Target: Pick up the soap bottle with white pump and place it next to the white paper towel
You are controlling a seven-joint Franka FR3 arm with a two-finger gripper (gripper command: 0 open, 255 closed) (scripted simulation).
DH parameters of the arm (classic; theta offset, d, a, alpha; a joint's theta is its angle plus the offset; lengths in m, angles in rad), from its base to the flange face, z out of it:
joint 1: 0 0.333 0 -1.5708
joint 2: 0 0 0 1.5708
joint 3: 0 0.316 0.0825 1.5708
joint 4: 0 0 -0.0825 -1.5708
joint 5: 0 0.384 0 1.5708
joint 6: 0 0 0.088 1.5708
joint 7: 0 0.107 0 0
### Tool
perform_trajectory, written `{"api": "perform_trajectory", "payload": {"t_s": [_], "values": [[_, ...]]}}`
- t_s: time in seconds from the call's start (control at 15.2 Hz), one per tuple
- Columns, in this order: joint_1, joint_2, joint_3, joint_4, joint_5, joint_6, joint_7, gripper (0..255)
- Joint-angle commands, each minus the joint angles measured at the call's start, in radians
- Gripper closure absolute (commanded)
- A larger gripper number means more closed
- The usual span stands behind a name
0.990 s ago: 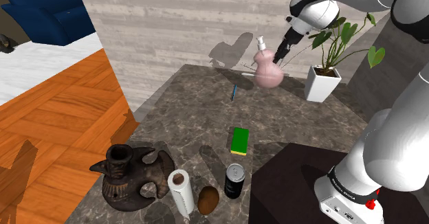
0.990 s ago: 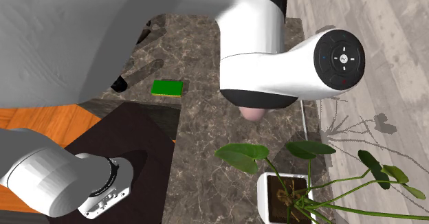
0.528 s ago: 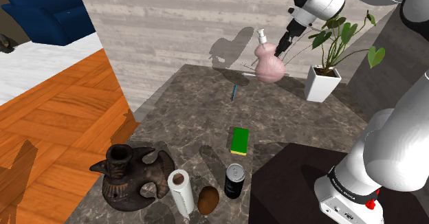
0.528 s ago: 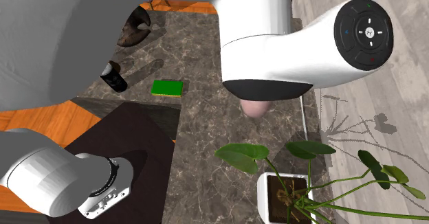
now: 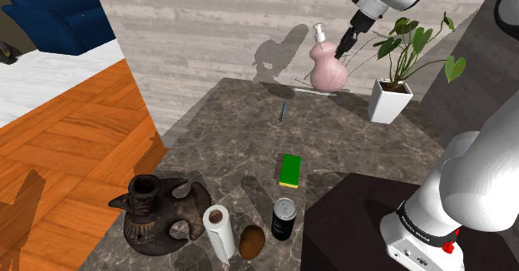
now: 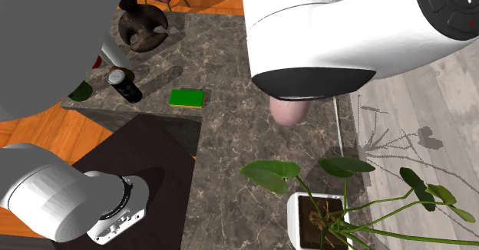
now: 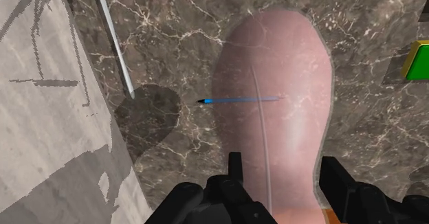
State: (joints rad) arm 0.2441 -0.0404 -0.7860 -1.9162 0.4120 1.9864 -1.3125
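Observation:
The soap bottle (image 5: 329, 68) is pink and round-bellied with a white pump at its top. It hangs in the air above the far end of the dark marble table (image 5: 241, 140). My gripper (image 5: 343, 46) is shut on its narrow waist below the pump. In the wrist view the pink body (image 7: 289, 99) sits clasped between my two black fingers (image 7: 234, 172). In the second exterior view its rounded base (image 6: 290, 113) pokes out under my white arm. The white paper towel roll (image 5: 219, 232) stands upright near the table's front edge.
By the towel stand a dark jug-like vase (image 5: 154, 214), a brown egg-shaped thing (image 5: 252, 241) and a black can (image 5: 284, 219). A green sponge (image 5: 289, 169) lies mid-table, and a blue pen (image 5: 283, 110) lies further back. A potted plant (image 5: 391, 99) stands close to the bottle's right.
My gripper has risen steadily with the soap bottle in it, so the bottle now hangs higher above the table. Everything else on the table stayed put.

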Motion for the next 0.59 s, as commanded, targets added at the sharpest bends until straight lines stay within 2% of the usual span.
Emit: {"api": "perform_trajectory", "payload": {"t_s": [0.0, 0.53], "values": [[0.000, -0.001, 0.000, 0.024, -0.005, -0.022, 0.010, 255], [-0.001, -0.008, 0.000, 0.122, -0.024, -0.117, 0.053, 255]]}}
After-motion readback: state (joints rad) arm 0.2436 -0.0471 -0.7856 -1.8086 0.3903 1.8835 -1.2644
